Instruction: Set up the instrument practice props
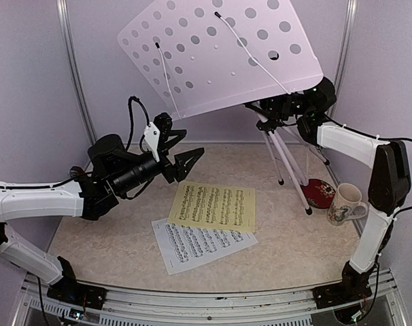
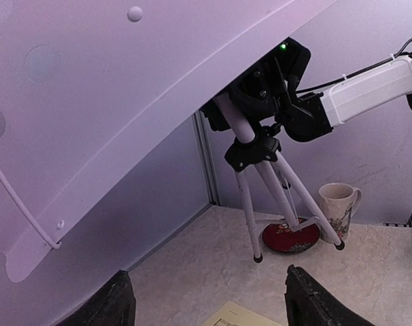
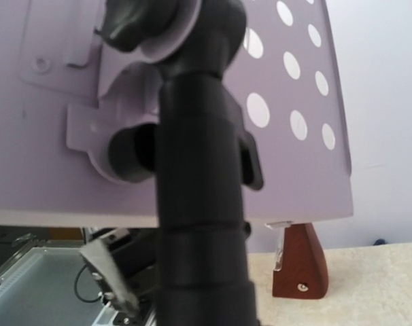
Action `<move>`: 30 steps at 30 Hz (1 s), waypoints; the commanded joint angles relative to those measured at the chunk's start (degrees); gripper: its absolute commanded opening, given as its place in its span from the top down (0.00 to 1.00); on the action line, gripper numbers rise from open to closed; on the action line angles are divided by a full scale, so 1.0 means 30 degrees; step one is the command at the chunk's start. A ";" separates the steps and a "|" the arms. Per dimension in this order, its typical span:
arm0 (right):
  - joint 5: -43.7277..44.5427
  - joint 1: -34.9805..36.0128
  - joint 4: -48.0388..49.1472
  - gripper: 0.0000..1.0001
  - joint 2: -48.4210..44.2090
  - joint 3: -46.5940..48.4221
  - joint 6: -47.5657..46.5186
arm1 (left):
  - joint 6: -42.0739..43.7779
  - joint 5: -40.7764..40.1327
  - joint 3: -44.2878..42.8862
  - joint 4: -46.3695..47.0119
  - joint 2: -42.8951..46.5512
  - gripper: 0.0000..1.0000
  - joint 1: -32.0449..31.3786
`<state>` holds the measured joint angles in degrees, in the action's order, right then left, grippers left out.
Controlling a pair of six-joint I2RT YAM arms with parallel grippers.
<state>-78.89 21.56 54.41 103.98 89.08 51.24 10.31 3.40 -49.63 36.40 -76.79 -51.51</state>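
The music stand's white perforated desk (image 1: pixel 219 54) tilts high at the back, over its tripod legs (image 1: pixel 287 159). My right gripper (image 1: pixel 282 109) is shut on the stand's black post (image 3: pixel 202 224) just under the desk. A yellow sheet (image 1: pixel 213 206) lies flat mid-table, overlapping a white sheet (image 1: pixel 202 244) nearer me. My left gripper (image 1: pixel 192 144) hovers open and empty left of the yellow sheet, below the desk's low edge. In the left wrist view its fingers (image 2: pixel 114 302) frame bare table and the tripod legs (image 2: pixel 260 183). The brown metronome (image 3: pixel 301 261) stands at the far left, behind my left arm.
A red round dish (image 1: pixel 319 193) lies by the tripod's right foot, with a floral white mug (image 1: pixel 345 204) beside it at the right edge. Walls close in the back and both sides.
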 commanded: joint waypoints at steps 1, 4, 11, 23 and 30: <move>0.3041 -0.0155 0.3032 1.00 -0.1344 0.0631 0.0250 | 0.0013 0.0067 0.0224 0.1785 0.0383 0.26 -0.0584; 0.3373 -0.0211 0.4225 1.00 -0.1204 0.0549 0.0995 | -0.0082 -0.0335 0.0723 0.1934 0.0584 0.22 -0.0701; 0.4091 -0.0244 0.7050 1.00 -0.0393 0.0887 0.2946 | -0.2214 -0.2371 0.2327 0.3659 0.0997 0.09 -0.0527; 0.5242 0.0486 0.8704 1.00 0.1077 0.2821 0.4697 | -0.2039 0.0312 0.0823 0.6626 -0.4331 0.34 -0.0554; 0.5569 0.0907 0.9545 1.00 0.1292 0.2779 0.5293 | -0.2113 0.1554 -0.3620 0.7441 -0.8927 0.34 -0.0498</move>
<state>-72.79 23.16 74.56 110.10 92.64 64.60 3.86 4.16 -52.40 54.81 -98.26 -53.12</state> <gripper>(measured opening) 0.231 0.662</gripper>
